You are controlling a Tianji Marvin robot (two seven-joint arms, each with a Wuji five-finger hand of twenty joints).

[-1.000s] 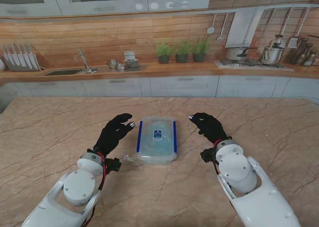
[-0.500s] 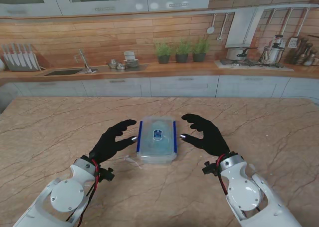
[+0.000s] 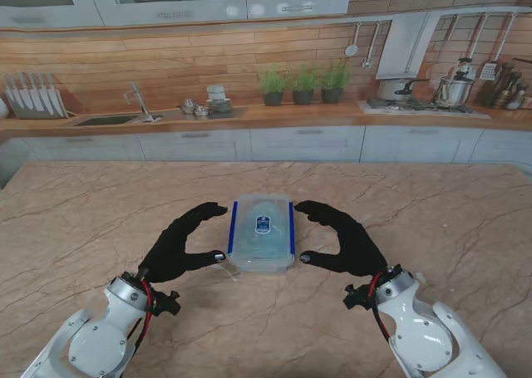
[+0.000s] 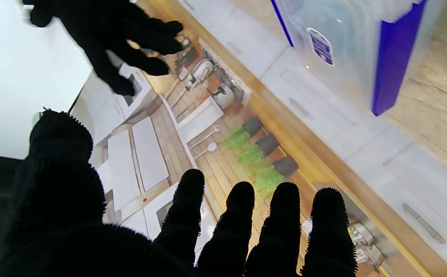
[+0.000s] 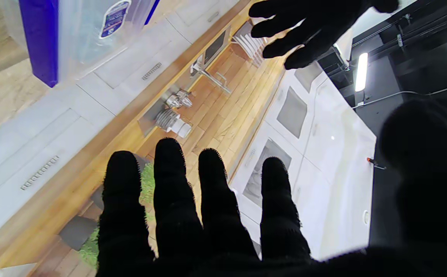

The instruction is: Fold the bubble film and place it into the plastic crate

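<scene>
The clear plastic crate with blue side clasps (image 3: 262, 233) sat at the centre of the frame on the marble table (image 3: 432, 203), lid apparently on, pale film seemingly inside. The gloved left hand (image 3: 179, 247) and right hand (image 3: 341, 238) flanked it, open and empty. It probably handles light, stiff and slippery; gripping its long sides seemed best.
</scene>
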